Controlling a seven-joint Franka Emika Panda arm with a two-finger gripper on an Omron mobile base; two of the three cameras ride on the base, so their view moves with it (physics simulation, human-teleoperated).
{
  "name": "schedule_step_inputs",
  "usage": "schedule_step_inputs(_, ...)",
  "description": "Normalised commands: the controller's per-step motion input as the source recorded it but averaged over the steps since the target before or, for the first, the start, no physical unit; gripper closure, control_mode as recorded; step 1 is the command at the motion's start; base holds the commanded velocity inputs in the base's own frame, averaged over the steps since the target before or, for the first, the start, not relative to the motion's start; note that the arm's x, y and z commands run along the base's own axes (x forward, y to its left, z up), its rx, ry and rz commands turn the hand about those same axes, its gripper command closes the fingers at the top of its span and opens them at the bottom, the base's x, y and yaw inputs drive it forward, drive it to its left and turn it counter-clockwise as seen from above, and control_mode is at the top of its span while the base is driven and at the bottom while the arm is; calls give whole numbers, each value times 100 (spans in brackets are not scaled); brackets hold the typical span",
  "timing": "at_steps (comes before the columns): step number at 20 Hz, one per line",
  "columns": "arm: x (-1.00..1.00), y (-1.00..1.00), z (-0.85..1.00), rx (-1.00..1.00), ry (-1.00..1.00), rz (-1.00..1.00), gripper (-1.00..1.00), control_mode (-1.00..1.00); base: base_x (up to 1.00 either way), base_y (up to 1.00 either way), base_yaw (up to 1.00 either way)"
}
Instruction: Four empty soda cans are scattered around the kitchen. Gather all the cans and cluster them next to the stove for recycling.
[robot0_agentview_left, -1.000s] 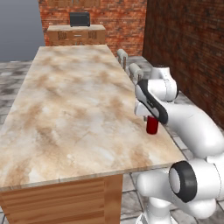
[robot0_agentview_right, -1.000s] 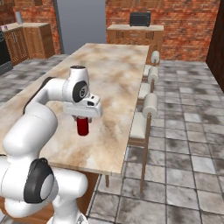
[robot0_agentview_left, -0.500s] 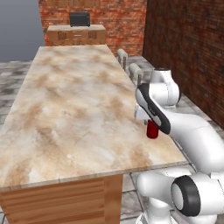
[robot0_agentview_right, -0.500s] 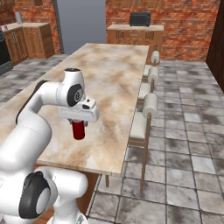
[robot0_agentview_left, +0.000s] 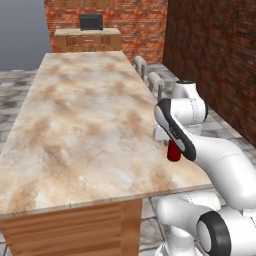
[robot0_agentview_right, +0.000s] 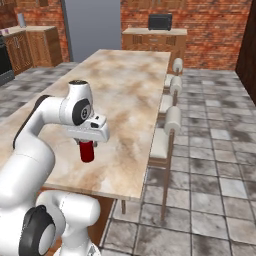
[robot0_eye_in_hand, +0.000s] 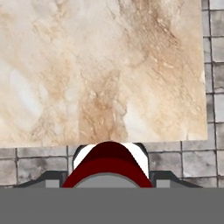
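Gripper (robot0_agentview_right: 88, 144) holds a red can (robot0_agentview_right: 87, 151) upright, counter (robot0_agentview_left: 90, 125) below it. Only the can's top is pinched; a hard swing could slip it loose.

Beige marbled island counter (robot0_agentview_left: 85, 125)

The long marbled island counter (robot0_agentview_left: 85, 120) lies bare along its whole length, so the gripper (robot0_agentview_right: 87, 150), closed around a red soda can (robot0_agentview_right: 87, 151) and lifted above the near right part of the top, has open room to the left and far ahead. Along the right edge a row of stools (robot0_agentview_right: 171, 120) narrows the passage, with the dark brick wall (robot0_agentview_left: 215, 55) beyond them.
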Motion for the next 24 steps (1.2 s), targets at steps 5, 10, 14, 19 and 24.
schedule_step_inputs(5, 0, 0, 0, 0, 0, 0, 100, 100, -36, 38, 0)
schedule_step_inputs(10, 0, 0, 0, 0, 0, 0, 100, 100, -66, 38, -2)
schedule_step_inputs(14, 0, 0, 0, 0, 0, 0, 100, 100, -69, 56, -2)
schedule_step_inputs(19, 0, 0, 0, 0, 0, 0, 100, 100, -65, 74, -1)
schedule_step_inputs(24, 0, 0, 0, 0, 0, 0, 100, 100, -43, 96, 0)
